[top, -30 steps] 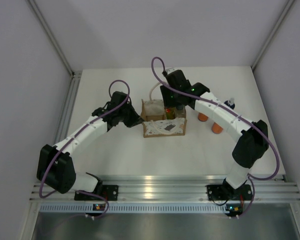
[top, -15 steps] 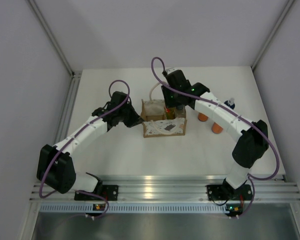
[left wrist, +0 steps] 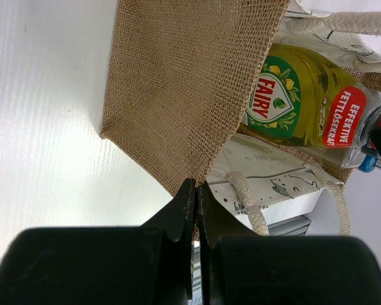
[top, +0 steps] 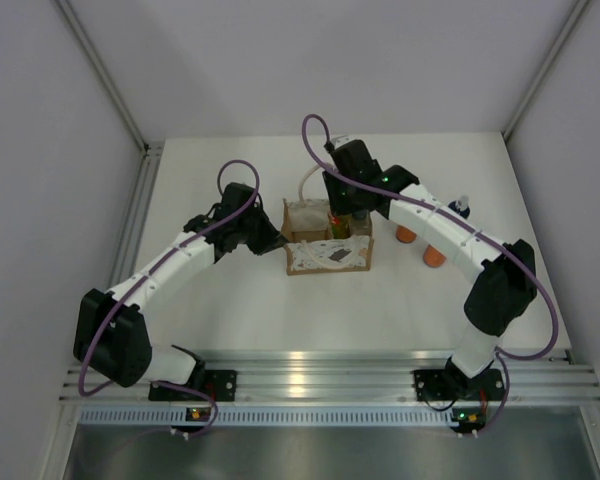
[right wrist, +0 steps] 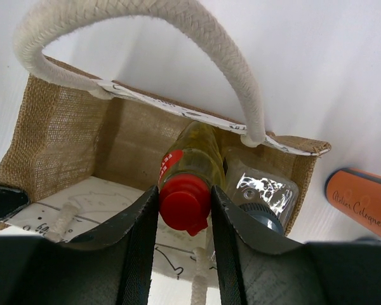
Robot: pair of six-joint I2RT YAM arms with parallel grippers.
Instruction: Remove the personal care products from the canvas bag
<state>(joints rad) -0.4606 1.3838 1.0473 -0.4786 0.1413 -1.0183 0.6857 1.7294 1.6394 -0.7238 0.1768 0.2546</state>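
Note:
The canvas bag (top: 326,256) stands mid-table, its burlap side (left wrist: 171,82) filling the left wrist view. My left gripper (top: 278,242) (left wrist: 197,189) is shut on the bag's left rim. My right gripper (top: 342,222) (right wrist: 185,204) reaches down into the bag (right wrist: 57,140), and its fingers press both sides of the red cap of the slim yellow bottle (right wrist: 185,200) (left wrist: 298,95). A clear bottle with a dark grey cap (right wrist: 265,198) stands beside it inside the bag. Two orange bottles (top: 406,235) (top: 434,256) lie on the table to the bag's right; one of them (right wrist: 362,200) shows in the right wrist view.
A white rope handle (right wrist: 178,16) arches over the bag's far side, just above my right fingers. A small blue-topped item (top: 461,207) sits near the right wall. White walls enclose the table on the left, back and right.

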